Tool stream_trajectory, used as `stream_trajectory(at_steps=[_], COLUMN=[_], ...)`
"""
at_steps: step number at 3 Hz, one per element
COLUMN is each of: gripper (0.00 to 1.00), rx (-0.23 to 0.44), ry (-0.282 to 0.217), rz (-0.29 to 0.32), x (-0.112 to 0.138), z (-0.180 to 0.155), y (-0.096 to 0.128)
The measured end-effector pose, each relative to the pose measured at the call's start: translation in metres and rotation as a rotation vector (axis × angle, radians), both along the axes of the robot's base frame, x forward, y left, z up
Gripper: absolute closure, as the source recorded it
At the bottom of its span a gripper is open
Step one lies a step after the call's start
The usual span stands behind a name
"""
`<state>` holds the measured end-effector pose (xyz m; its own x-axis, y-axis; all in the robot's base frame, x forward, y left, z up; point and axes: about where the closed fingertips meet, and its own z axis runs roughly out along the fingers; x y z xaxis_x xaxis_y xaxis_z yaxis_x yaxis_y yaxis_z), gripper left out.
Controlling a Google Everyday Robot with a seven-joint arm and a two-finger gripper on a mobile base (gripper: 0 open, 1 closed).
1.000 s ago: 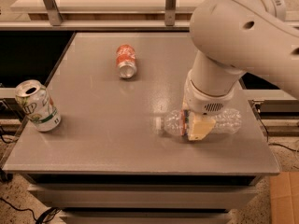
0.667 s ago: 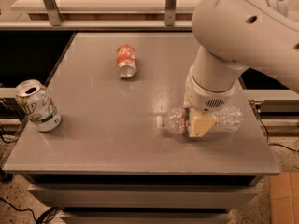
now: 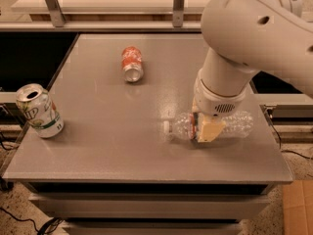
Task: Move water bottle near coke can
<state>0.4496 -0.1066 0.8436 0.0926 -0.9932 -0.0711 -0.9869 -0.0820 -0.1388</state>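
The water bottle [image 3: 234,125] lies on its side on the right part of the grey table [image 3: 112,146], its white cap pointing left. My gripper [image 3: 208,129] comes down from the big white arm onto the bottle's middle, over its label, with a tan finger pad [image 3: 211,131] in front of it. The coke can [image 3: 132,64] lies on its side at the back centre of the table, well to the left of and behind the bottle.
A white-and-green 7UP can [image 3: 39,110] stands upright near the table's left edge. A rail with metal posts [image 3: 178,6] runs behind the table. A cardboard box [image 3: 298,207] sits on the floor at lower right.
The arm has shifted slightly over the bottle; the bottle and both cans lie where they were.
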Motion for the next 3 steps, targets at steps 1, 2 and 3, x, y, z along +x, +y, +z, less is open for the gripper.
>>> stream_trajectory(at_steps=[1, 2, 3], gripper=[1.0, 1.0, 1.0], rx=[-0.004, -0.008, -0.012], ry=[-0.036, -0.071, -0.088], rz=[0.038, 0.094, 0.147], x=[0.015, 0.035, 0.058], z=[0.009, 0.016, 0.015], y=[0.013, 0.034, 0.056])
